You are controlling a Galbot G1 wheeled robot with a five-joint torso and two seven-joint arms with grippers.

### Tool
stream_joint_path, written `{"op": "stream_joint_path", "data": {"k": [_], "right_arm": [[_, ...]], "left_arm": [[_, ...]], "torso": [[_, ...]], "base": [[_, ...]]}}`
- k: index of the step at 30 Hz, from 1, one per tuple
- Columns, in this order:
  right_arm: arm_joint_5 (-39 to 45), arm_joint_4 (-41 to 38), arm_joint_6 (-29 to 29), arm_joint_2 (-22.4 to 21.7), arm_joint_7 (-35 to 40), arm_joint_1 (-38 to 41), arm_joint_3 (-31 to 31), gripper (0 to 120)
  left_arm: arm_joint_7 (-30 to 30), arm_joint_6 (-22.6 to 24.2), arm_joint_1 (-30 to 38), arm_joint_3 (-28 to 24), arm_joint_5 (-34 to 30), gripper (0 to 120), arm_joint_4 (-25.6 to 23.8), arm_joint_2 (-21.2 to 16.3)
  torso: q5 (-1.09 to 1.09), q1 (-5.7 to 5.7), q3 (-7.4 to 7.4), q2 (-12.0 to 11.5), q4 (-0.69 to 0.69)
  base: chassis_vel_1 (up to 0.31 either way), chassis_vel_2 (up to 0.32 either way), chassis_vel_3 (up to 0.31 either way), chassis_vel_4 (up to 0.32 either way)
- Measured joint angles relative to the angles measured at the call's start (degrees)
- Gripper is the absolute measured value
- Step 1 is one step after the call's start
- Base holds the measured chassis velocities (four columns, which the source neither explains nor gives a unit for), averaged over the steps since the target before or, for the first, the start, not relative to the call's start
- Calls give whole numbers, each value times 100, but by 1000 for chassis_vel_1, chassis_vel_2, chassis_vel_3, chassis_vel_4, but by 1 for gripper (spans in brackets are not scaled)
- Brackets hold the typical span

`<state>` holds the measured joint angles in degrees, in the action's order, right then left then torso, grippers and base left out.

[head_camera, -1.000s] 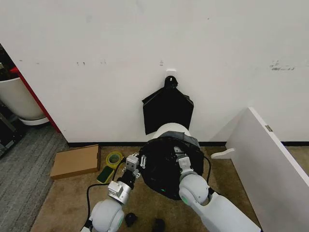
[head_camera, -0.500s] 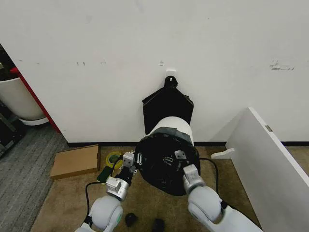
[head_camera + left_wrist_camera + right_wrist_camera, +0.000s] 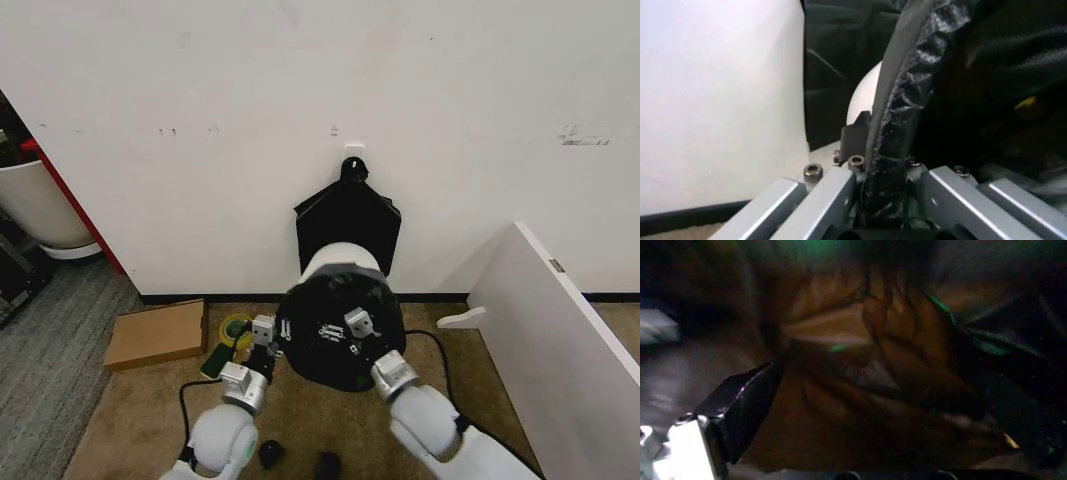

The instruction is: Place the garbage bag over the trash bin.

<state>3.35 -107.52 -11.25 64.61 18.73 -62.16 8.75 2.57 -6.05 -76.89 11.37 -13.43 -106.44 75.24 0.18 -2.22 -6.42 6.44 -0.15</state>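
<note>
Where the two white arms reach forward, the left end effector (image 3: 268, 333) is clamped on the bunched edge of the one glossy black plastic garbage bag (image 3: 335, 325), while the right end effector (image 3: 357, 328) sits inside the bag's mouth, wide open and holding nothing. Beyond, the single round white plastic trash bin (image 3: 340, 256) stands against the wall, the bag stretched over its near rim. Behind hangs one flat black house-shaped stack (image 3: 348, 228).

Rounded glossy white arm shells, each narrowing to a silver-grey metal wrist collar. Left claw (image 3: 270, 335) and right claw (image 3: 352, 328) built of boxy brushed-aluminium blocks. Black cable looping from beside each arm. Close up, flat grey finger bars (image 3: 828, 200) fastened with small dark socket-head screws (image 3: 813, 170).
</note>
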Motion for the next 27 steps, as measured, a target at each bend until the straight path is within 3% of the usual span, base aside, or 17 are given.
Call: {"op": "stream_joint_path", "data": {"k": [3, 6, 15, 19, 24, 27], "right_arm": [[8, 363, -838, 171, 607, 157, 69, 100], [147, 451, -1110, 140, 722, 181, 16, 100], [626, 162, -1334, 26, 831, 137, -54, 100], [834, -134, -1073, -73, 683, 30, -29, 100], [833, -519, 5, -270, -307, -284, -17, 100], [755, -549, 339, -309, -628, -350, -16, 100]], "left_arm": [[-3, -5, 16, -26, 60, 0, 60, 133], [-12, -11, 16, -2, 62, 0, 51, 115], [-44, -32, 55, 73, 90, 0, 119, 29], [-15, -34, 83, 99, 94, 0, 169, 28], [15, -7, 110, 118, 62, 0, 204, 38], [20, 7, 103, 144, 45, 0, 196, 38]], "torso": [[0, 0, 0, 0, 0], [0, 0, 0, 0, -1], [0, 0, 0, 0, 0], [0, 0, 0, 0, -1], [-1, 0, 0, 0, -1], [0, 0, 0, 0, -2]], "base": [[0, 0, 0, 0], [0, 0, 0, 0], [0, 0, 0, 0], [0, 0, 0, 0], [0, 0, 0, 0], [0, 0, 0, 0]]}}
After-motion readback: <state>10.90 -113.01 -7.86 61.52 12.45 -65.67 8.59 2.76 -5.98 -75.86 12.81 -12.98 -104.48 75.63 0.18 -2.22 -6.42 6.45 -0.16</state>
